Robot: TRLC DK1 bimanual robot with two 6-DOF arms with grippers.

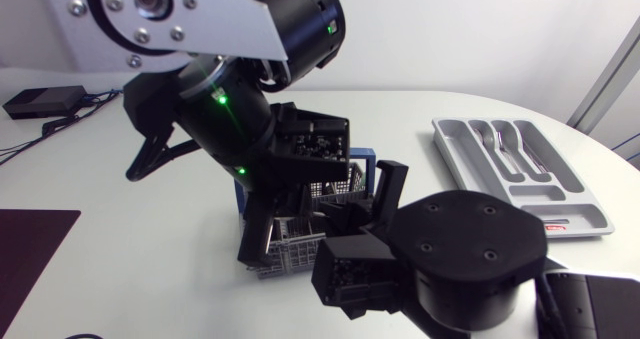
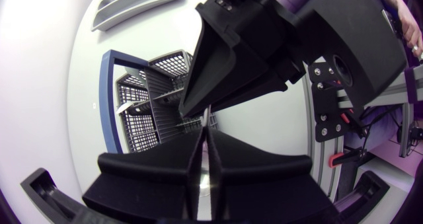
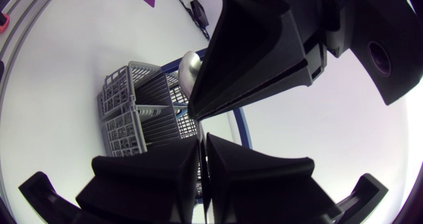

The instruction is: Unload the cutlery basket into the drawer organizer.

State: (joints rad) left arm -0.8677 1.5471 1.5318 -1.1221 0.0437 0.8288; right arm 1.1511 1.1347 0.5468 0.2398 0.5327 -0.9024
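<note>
Both grippers stood tip to tip over the basket, which I judge was a handover of one piece. At the left, my left gripper [image 2: 206, 135] was clamped on a thin strip of bright metal. I believe this was the handle of the spoon [image 3: 188, 69], whose polished round bowl showed behind its matte wedge fingers. Under them stood the cutlery basket [image 1: 296, 241], a grey plastic lattice with a blue hoop handle [image 2: 106, 98], near the middle of the white table [image 1: 420, 109]. My right gripper [image 3: 201, 141] had its fingers pressed almost together; whether they pinched the handle too I could not tell. Far right lay the drawer organizer [image 1: 578, 215], smooth grey plastic with long compartments, some cutlery [image 1: 507, 145] already inside.
</note>
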